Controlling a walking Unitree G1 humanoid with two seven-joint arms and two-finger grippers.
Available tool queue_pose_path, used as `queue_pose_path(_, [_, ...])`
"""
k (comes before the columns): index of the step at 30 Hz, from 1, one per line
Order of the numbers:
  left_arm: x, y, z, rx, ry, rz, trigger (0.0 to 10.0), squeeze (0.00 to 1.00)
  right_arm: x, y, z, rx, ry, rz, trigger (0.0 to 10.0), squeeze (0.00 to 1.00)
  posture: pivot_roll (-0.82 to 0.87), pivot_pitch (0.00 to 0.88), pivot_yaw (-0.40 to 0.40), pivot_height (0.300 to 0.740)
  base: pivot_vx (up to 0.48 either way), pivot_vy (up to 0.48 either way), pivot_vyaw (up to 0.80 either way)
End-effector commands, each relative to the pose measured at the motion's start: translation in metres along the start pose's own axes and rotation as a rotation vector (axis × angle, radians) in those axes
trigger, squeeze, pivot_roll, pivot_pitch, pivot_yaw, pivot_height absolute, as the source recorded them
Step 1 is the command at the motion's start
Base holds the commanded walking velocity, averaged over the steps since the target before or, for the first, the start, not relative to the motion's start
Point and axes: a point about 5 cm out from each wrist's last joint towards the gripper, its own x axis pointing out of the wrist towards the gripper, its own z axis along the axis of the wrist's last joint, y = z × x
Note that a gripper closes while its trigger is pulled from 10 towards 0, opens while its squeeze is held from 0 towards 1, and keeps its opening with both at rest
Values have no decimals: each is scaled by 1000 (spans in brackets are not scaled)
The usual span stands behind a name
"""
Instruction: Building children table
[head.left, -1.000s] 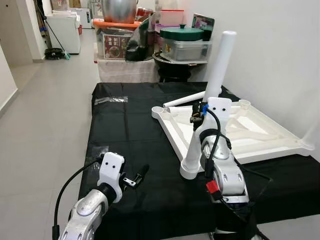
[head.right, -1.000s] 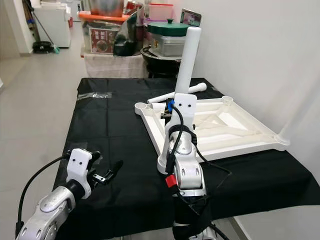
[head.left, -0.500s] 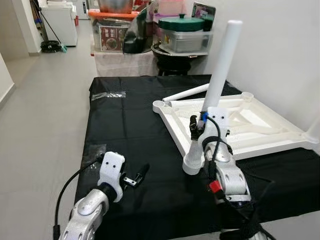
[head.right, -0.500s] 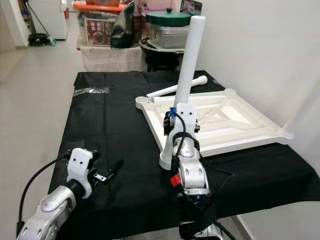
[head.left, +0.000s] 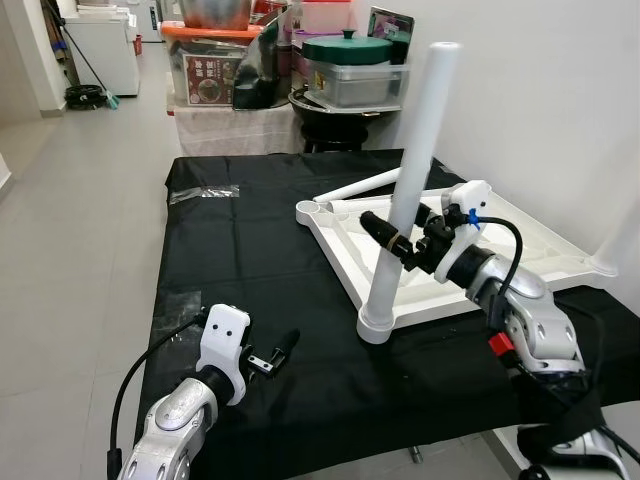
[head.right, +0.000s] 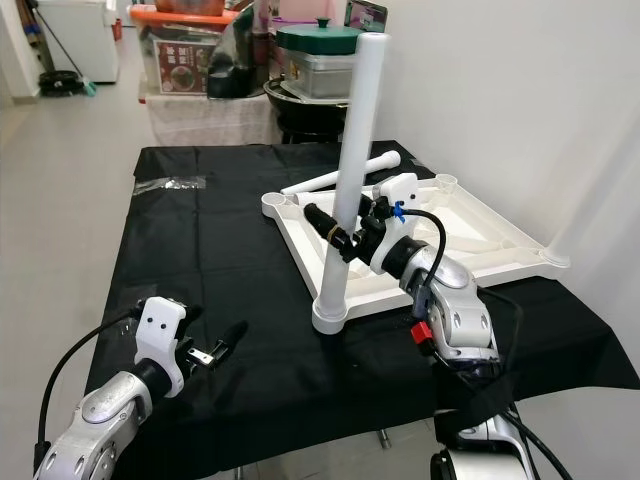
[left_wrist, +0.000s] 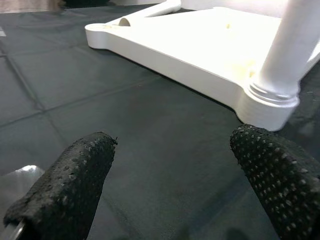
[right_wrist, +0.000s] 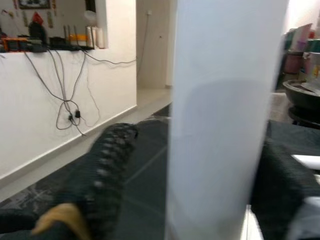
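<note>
Right end effector (head.left: 388, 236) spread around upright leg (head.left: 407, 185), not clamped

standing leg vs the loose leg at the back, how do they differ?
The standing leg is upright, seated in the near corner socket of the upturned tabletop; the loose leg lies flat on the black cloth behind it. The right claw straddles the standing one; nothing holds the loose one. Both are plain white tubes.

No lettering, label, brand, number or sign can be read on anything in these views.
</note>
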Motion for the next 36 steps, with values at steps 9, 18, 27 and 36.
queue_pose_path(9, [-5,1,-3,15,15,-1,10000,0,10,24,-21,23,12,182,0,0,113,0,-95,740,0,0,0])
queue_pose_path(18, [-1,-4,-3,9,13,-11,10000,0,-8,-21,-52,-132,296,-839,0,0,99,0,-86,740,0,0,0])
queue_pose_path(27, [-1,-1,-3,12,17,-9,10000,0,-24,10,-58,-141,296,-1031,0,0,99,0,-87,740,0,0,0])
queue_pose_path(36, [1,-5,-5,6,18,-13,10000,0,-1,18,-47,-131,216,-973,10000,1000,97,0,-91,740,0,0,0])
